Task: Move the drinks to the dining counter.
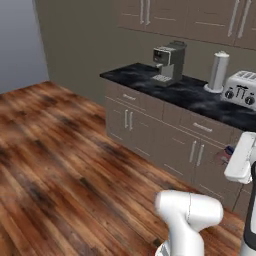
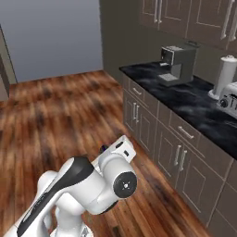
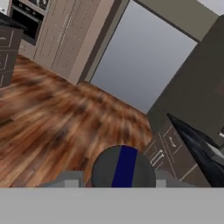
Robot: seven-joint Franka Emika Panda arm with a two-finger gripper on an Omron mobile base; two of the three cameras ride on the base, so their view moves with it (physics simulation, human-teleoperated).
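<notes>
- Purple-blue can, small and round, with what looks like a grey top with a dark blue band across it, sits between the tips of the two-finger gripper. The jaws stand partly closed on its sides, so I read it as gripped.
- From the left base view, the purple-blue can hangs in the air beside the white hand. It is in front of the brown lower cabinet doors, below the edge of the black marble worktop, and resting on nothing.
- That worktop carries a grey coffee machine, a white upright cylinder and a silver toaster. It is the wall run, so do not set the drink down there.
- You are in the carry, as I judge it: one drink is in hand and none is delivered.
- Leave the jaws as they are. The can is smooth and round, so a looser hold could let it slide.
- Drive the base smoothly over the brown plank floor and avoid sharp turns that would swing the arm.
- Hold the hand clear of the cabinet fronts as you turn, since the can hangs near them.
- Raise the can above counter height before you reach the dining counter, then lower it straight down.
</notes>
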